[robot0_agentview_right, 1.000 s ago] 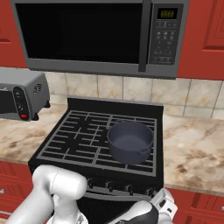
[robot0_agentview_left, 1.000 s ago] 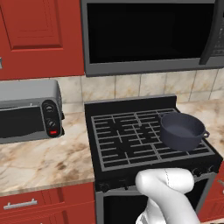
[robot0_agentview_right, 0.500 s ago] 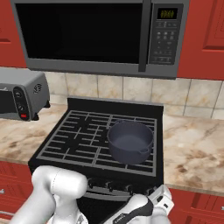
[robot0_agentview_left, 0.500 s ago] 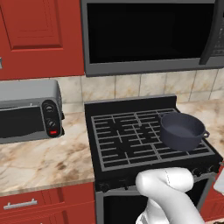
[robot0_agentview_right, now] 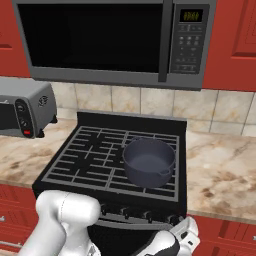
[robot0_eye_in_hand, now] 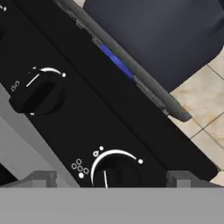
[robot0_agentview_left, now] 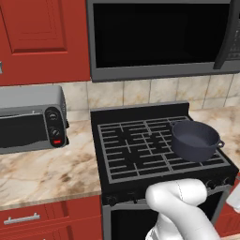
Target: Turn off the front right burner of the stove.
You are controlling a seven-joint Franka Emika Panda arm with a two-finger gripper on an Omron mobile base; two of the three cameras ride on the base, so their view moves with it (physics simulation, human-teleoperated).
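The stove is a wide black range with grey grid grates. A dark round pot stands over the front right burner, and in the hand view a short blue streak shows under the pot. My gripper is open, low in front of the range's right end. Its two fingertips stand on either side of a black knob on the front panel, not touching it. A second knob sits further along the panel.
A silver toaster oven stands on the marble counter left of the range. A black microwave hangs above the range. Red drawers run below the counter. My own white arm covers part of the oven door.
The hand has sunk a little toward the right end of the stove's front panel. The pot and the rest of the kitchen are unchanged.
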